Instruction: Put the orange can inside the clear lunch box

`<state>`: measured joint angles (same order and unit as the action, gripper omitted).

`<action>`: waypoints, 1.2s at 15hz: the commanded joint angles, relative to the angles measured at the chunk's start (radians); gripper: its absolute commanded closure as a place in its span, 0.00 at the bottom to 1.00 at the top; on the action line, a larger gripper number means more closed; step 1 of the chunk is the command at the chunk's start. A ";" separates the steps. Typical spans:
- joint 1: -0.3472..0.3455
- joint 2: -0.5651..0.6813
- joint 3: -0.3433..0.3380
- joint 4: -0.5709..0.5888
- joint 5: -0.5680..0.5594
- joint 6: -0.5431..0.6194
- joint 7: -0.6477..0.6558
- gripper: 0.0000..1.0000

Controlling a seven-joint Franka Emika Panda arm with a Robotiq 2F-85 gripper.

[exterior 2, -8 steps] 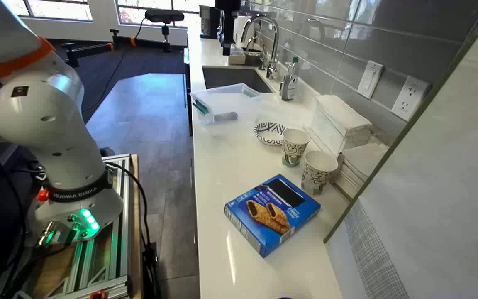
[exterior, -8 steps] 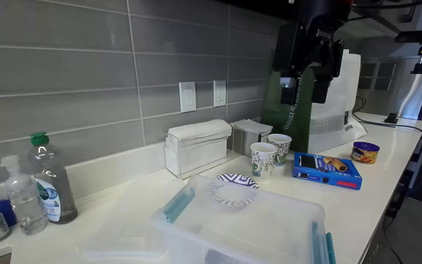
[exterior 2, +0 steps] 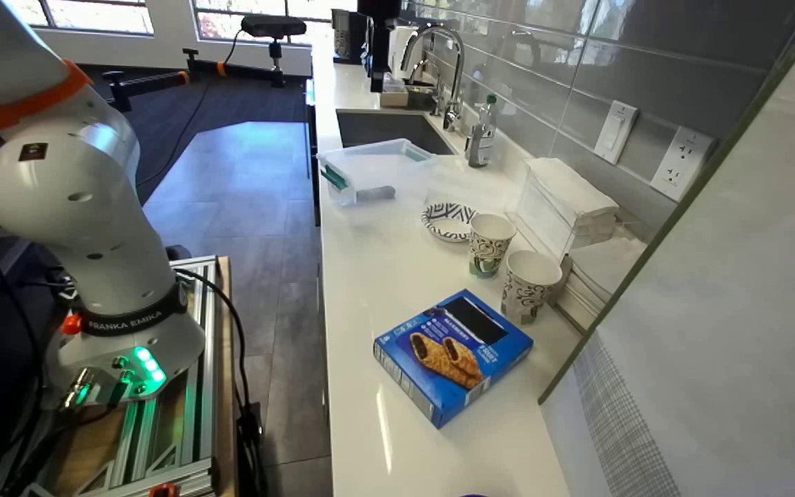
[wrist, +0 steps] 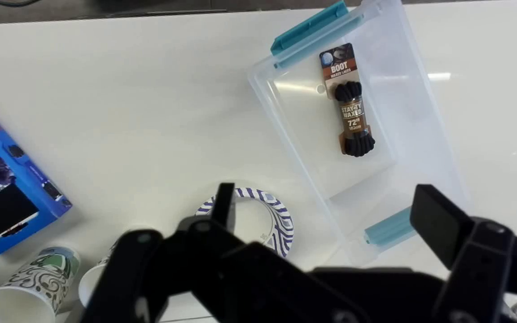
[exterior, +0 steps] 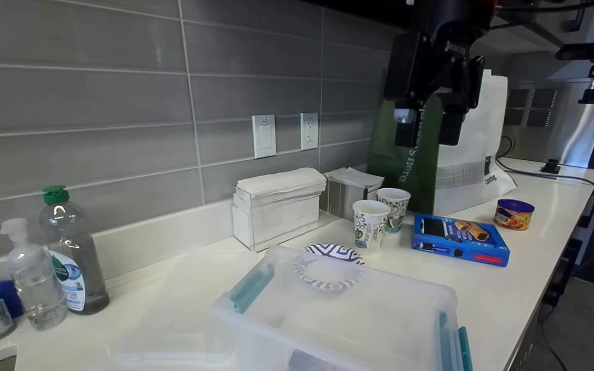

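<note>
Wrist view: your gripper [wrist: 330, 213] is hovering, spread and empty; boot laces [wrist: 350, 107] are sharing the clear lunch box [wrist: 409, 112]. In an exterior view, nothing is visibly changing from half a second ago, so the orange can [exterior: 514, 216] is still waiting ungrasped, far right beside the blue packet [exterior: 459, 241]. In an exterior view, that packet and a paper cup [exterior 2: 528, 286] are not obstructing you.

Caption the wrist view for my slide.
Open gripper above the counter, boot laces inside the clear lunch box, patterned dish beside it.
</note>
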<state>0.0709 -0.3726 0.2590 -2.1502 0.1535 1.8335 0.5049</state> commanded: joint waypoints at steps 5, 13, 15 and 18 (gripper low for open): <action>0.012 -0.039 -0.045 -0.034 0.011 0.007 -0.076 0.00; -0.022 -0.355 -0.197 -0.184 0.039 -0.203 -0.252 0.00; -0.068 -0.440 -0.213 -0.219 -0.019 -0.259 -0.257 0.00; -0.150 -0.542 -0.269 -0.309 -0.153 -0.180 -0.323 0.00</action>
<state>-0.0085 -0.7928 0.0331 -2.3406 0.0946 1.5841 0.2519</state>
